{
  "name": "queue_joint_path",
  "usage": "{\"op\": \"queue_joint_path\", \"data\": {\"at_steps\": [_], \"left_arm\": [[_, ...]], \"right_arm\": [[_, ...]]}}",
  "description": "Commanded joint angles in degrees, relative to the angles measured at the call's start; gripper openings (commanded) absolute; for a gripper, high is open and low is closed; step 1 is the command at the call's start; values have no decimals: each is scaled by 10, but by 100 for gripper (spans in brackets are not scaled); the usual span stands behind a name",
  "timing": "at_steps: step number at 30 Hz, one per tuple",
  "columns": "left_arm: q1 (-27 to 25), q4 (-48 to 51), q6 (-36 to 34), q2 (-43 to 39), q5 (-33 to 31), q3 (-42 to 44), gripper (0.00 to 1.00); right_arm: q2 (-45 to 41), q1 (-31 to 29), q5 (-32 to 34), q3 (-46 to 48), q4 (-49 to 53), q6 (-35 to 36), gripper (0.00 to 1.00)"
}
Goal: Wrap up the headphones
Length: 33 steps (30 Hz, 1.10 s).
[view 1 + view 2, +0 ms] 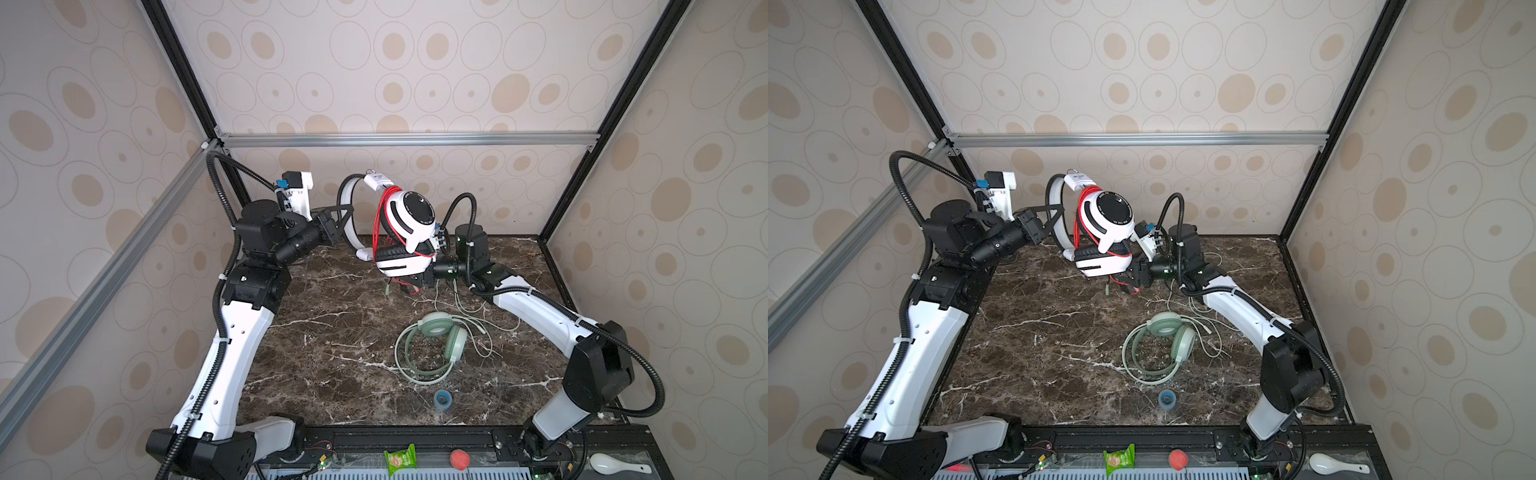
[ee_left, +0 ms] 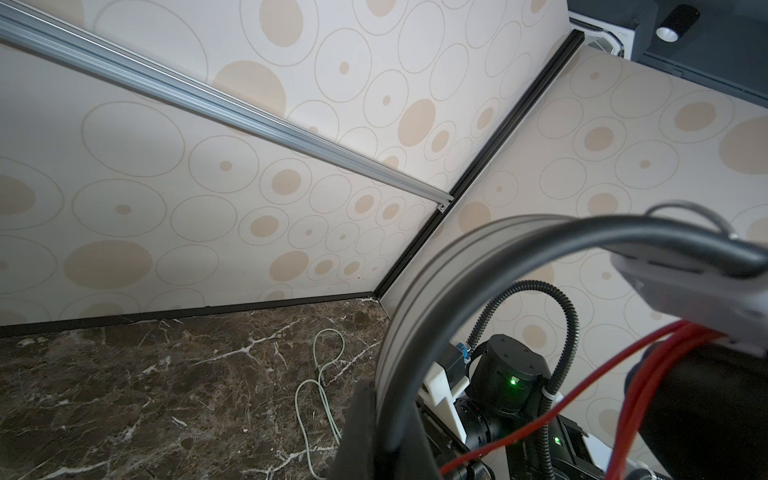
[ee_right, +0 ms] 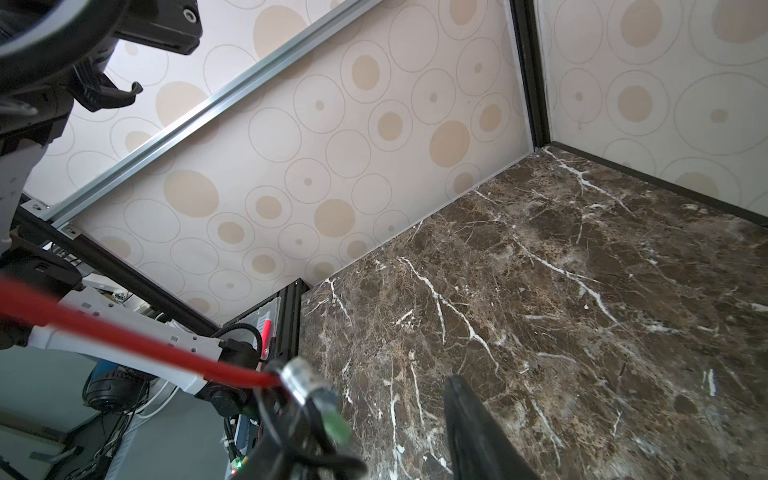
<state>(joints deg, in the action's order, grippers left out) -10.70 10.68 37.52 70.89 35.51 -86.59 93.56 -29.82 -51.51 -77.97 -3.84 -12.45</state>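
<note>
Lifted headphones point(image 1: 409, 232) behind lying headphones point(image 1: 432, 345) on table point(image 1: 332, 332).

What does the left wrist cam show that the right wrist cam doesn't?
Left wrist only: close up, the left hand clamped on the grey headband of the white-and-black over-ear headphones, a loop of pale green cable lying on the table, and the right arm's black joint with a green light. Right wrist only: the silver jack plug with a green end, beside the right hand, whose fingers stand apart. Both: the thin red cable, the brown marble tabletop, the circle-patterned wallpaper and the aluminium rail.
</note>
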Motion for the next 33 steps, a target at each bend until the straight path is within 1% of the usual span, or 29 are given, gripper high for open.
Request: {"op": "queue_joint_path", "data": {"at_steps": [1, 4, 5, 7, 8, 9, 10, 13, 16, 17, 19, 21, 24, 26, 28, 31, 33], "left_arm": [[2, -67, 37, -1, 33, -17, 0], [2, -76, 42, 2, 42, -17, 0], [2, -79, 44, 3, 44, -18, 0], [2, -80, 46, 5, 47, -21, 0], [3, -79, 47, 6, 48, -22, 0], [2, -80, 47, 6, 50, -22, 0], [2, -79, 46, 6, 52, -23, 0], [2, -75, 47, 6, 54, -26, 0], [2, -77, 48, 6, 53, -27, 0], [2, -77, 49, 6, 52, -27, 0], [2, -79, 49, 4, 49, -25, 0], [2, -76, 49, 1, 43, -26, 0], [2, -74, 43, -9, 20, -24, 0], [2, -72, 37, -20, 1, -18, 0], [4, -74, 33, -32, -18, -8, 0], [8, -99, 37, -54, -40, 16, 0], [10, -116, 41, -61, -40, 23, 0]], "right_arm": [[-4, -4, 1, -17, 1, 10, 50], [-3, -6, -1, -16, 3, 12, 45], [-5, -5, 0, -14, 3, 12, 40], [-7, -7, 6, -12, 0, 12, 24], [-8, -9, 9, -12, -1, 12, 18], [-9, -10, 11, -12, -6, 11, 12], [-8, -10, 7, -12, -11, 7, 9], [-4, -11, -10, -7, -43, -16, 9], [-4, -15, -8, -4, -55, -24, 9], [-5, -17, -3, -3, -53, -22, 8], [-9, -17, 19, 11, -71, -40, 1], [-10, -16, 64, 28, -85, -65, 0], [-14, -14, 165, 49, -59, -100, 0], [-26, -10, 237, 72, -50, -137, 0], [-38, 1, 285, 101, -55, -178, 0], [-51, 33, 322, 140, -52, -236, 0], [-58, 59, 340, 157, -33, -269, 0]]}}
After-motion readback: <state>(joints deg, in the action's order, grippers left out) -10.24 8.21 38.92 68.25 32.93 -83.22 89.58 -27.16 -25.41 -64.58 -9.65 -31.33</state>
